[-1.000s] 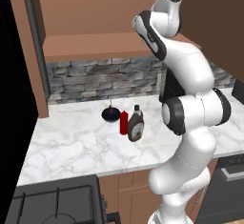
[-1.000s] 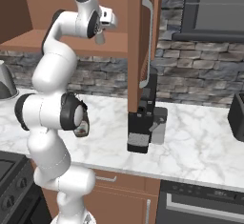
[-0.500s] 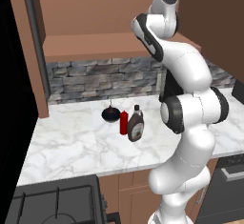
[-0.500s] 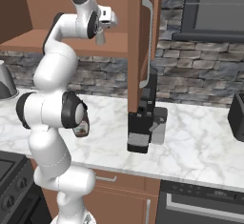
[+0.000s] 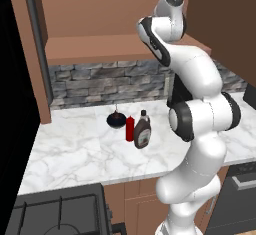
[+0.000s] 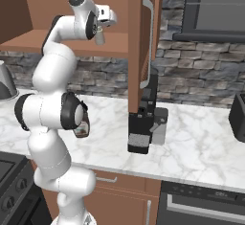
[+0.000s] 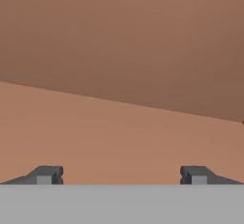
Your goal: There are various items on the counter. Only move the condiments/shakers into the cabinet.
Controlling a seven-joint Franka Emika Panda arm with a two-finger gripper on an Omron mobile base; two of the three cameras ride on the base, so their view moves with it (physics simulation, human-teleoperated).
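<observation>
Pale shaker: held in the jaws. Brown wooden wall cabinet (image 5: 125, 46), plain smooth shelf; jaws (image 7: 121, 175) over it, grasping the shaker. On white grey-veined marble worktop (image 5: 75, 151): slim red squeeze bottle (image 5: 130, 128) touching dark brown black-capped bottle (image 5: 142, 131), round black stemmed object (image 5: 115, 119) just behind.

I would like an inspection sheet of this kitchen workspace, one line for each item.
Surface: white marble counter, no spill seen.
Job's things: red bottle and dark brown bottle upright, close together on the counter; cabinet shelf open.
Clutter: round black object behind the bottles; coffee machine.
Grippers: gripper holding the pale shaker, up at the shelf.
Cables: nothing seen.
Surroundings: stone backsplash, black stove top.
</observation>
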